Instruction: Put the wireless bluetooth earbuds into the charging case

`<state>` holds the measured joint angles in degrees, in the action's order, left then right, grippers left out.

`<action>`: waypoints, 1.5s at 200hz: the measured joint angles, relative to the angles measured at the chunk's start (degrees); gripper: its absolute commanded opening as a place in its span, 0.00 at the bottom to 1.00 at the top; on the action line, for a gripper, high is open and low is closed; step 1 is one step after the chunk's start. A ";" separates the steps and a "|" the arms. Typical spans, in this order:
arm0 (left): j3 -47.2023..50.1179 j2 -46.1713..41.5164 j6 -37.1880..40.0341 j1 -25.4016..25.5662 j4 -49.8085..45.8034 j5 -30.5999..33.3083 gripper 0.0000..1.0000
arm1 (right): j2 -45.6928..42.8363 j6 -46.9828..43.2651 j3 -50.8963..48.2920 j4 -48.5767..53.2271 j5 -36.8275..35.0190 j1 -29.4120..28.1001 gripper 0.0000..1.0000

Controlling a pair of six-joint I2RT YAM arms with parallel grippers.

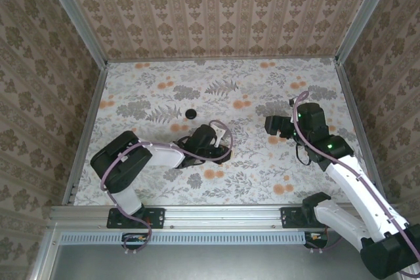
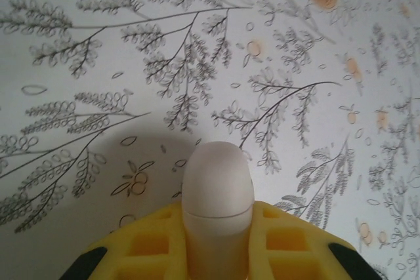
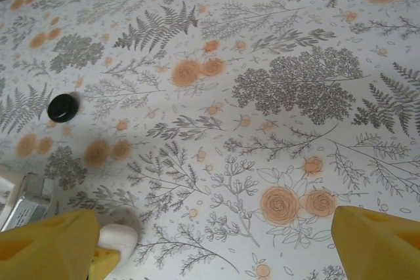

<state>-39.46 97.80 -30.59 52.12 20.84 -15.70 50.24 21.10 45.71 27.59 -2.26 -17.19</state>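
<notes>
Clamping the white case [image 2: 218, 181], the left hand [image 2: 218, 237] is narrow; the right hand [image 3: 210, 227] gapes wide, empty. A black puck-like piece [image 3: 63, 107] lies ahead-left of it — smooth, it may squirt from a hasty pinch.

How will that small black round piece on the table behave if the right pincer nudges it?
The small black round piece looks smooth and rounded, so it may slip or roll away on the flat floral table. It looks small beside the open right pincer, so it is probably light and easily flicked.
</notes>
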 measured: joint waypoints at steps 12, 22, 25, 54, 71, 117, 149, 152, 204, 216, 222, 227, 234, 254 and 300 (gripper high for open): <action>-1.20 0.00 -0.20 0.17 -2.25 0.66 0.24 | 0.07 0.00 -0.42 -0.46 -0.39 0.15 0.94; -2.19 0.00 -0.31 0.31 -4.31 1.14 0.28 | 0.11 -0.11 -0.46 -0.52 -0.76 0.22 0.95; -2.51 0.00 -0.07 0.31 -5.16 1.31 0.29 | 0.11 -0.17 -0.46 -0.57 -0.90 0.22 0.96; -5.11 -1.53 1.81 0.31 -14.38 4.35 0.44 | -0.24 -2.08 -0.61 -1.29 -3.41 0.24 0.99; -5.57 -4.94 3.87 -0.02 -20.61 6.99 0.52 | -1.20 -3.67 -1.44 -2.47 -5.33 0.37 1.00; -9.38 -17.84 10.25 -6.56 -34.07 12.28 0.70 | -1.27 -6.60 -2.47 -8.39 -9.20 0.57 1.00; -10.82 -26.51 15.06 -17.90 -37.62 14.25 0.87 | 3.32 -9.22 -6.62 -18.56 -13.55 1.38 1.00; -10.82 -27.43 15.80 -19.45 -37.79 14.40 0.88 | 3.91 -9.29 -7.21 -19.58 -14.01 1.57 1.00; -2.03 -34.32 20.55 -42.27 -27.02 17.62 1.00 | 18.45 -13.38 -15.06 -36.46 -18.97 5.84 1.00; 1.11 -33.92 22.62 -44.72 -23.41 18.73 1.00 | 21.44 -14.14 -15.82 -39.85 -19.69 7.34 1.00; 2.43 -33.62 23.63 -45.48 -22.10 19.37 1.00 | 22.43 -14.58 -16.31 -41.72 -20.00 8.17 1.00; 3.41 -33.22 24.48 -45.92 -21.03 20.15 1.00 | 23.02 -14.86 -16.83 -43.41 -20.06 8.92 1.00; 4.48 -32.65 25.51 -46.29 -19.80 21.03 1.00 | 23.43 -15.13 -17.70 -45.81 -20.02 9.99 1.00; 7.41 -30.60 28.00 -47.08 -14.95 23.65 1.00 | 23.50 -15.69 -19.96 -52.43 -19.34 12.24 1.00; 17.33 -27.58 30.05 -49.44 2.21 24.94 1.00 | 26.23 -16.76 -22.86 -65.81 -15.69 13.44 1.00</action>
<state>-22.13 70.22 -0.54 2.68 23.05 9.23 76.47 4.34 22.85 -38.22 -17.96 -3.75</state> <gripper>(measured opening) 0.997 0.999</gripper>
